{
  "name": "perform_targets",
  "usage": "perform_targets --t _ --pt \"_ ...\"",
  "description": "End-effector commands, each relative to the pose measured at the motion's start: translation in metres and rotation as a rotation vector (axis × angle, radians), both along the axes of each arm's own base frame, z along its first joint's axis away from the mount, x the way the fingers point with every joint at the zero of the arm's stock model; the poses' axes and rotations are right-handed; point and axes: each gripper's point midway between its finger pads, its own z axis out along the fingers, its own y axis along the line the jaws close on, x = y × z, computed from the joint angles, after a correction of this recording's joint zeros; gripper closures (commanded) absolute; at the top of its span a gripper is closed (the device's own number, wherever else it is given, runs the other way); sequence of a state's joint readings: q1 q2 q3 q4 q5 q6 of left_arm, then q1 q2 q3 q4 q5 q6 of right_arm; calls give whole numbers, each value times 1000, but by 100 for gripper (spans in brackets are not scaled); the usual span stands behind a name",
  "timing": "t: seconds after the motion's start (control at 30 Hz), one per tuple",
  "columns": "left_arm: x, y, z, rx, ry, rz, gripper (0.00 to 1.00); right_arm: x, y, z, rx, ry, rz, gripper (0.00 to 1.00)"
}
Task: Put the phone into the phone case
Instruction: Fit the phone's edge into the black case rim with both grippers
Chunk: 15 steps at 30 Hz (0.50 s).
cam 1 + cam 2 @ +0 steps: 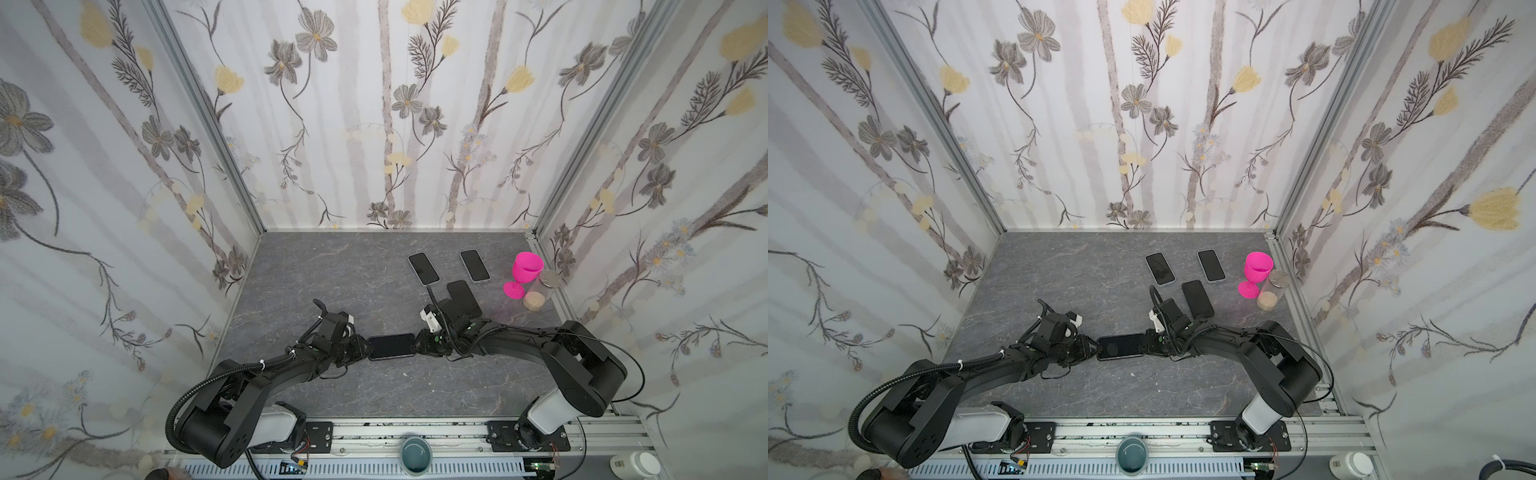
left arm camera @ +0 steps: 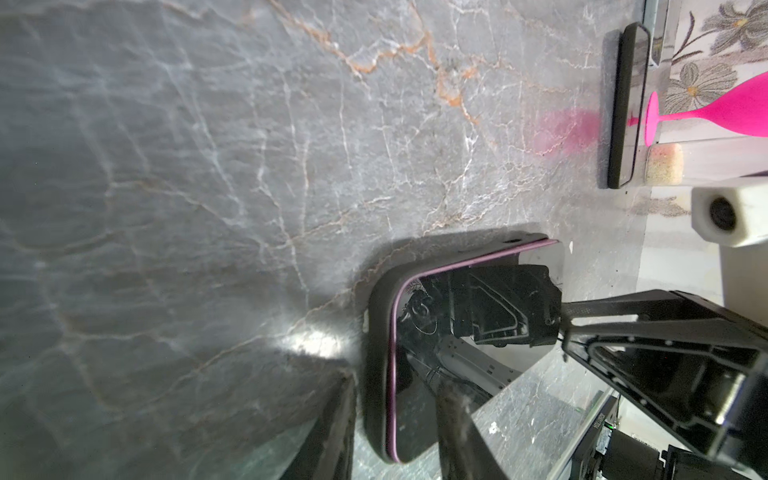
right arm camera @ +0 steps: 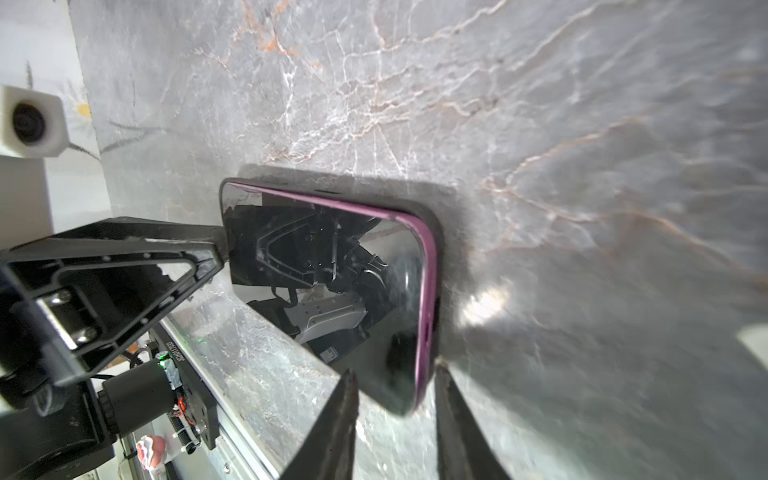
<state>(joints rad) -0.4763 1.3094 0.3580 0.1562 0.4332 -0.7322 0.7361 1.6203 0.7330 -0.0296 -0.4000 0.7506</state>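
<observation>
1. Worktop [image 1: 332, 270]: a grey marbled slab, boxed in at 9, 12 and 3 o'clock, with the mounting rail [image 1: 415, 432] at 6. The widest bare stretch runs from 9 round to 12 o'clock.
2. The left end effector [image 1: 365, 348] meets the phone's 9 o'clock end and the right end effector [image 1: 417, 344] its 3 o'clock end. Both are rolled sideways, one finger on the screen side and one on the case-back side, probably to steady and squeeze from both ends. I cannot tell whether either is clamping or only bracketing.
3. The phone [image 1: 390, 345] lies screen-up near the middle, long axis 9-to-3, inside the dark phone case [image 2: 376, 332]. A purple band [image 3: 428, 291] shows above the lip along one long edge, so it looks nearly seated but perhaps not fully.
4. Three other phones [image 1: 423, 268] [image 1: 474, 265] [image 1: 465, 297] lie at about 1 o'clock. The right arm [image 1: 519, 345] passes close by the nearest.
5. A pink goblet [image 1: 524, 274] and a lidded glass jar [image 1: 540, 293] stand just beside each other at 2 o'clock. Both could tip if that arm swings wide.
</observation>
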Motion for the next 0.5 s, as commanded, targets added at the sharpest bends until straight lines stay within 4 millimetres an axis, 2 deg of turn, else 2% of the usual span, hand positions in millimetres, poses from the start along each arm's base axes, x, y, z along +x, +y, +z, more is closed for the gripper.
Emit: perform_targets --t 0.0,0.13,0.2,0.37,0.47 --pt "-4 -3 -1 -3 12 -30 70 -2 6 0 18 8 22 75" --pt "-6 -4 -4 -4 28 -44 74 -2 7 -4 12 11 30 80" --pt "-6 -5 -6 -1 32 -52 79 -3 6 -8 0 14 30 86" --pt "-7 -6 -10 -1 44 -62 86 -4 4 -11 -15 19 34 86" --pt "-7 -5 -11 7 45 -59 86 -4 5 -11 -26 18 41 82"
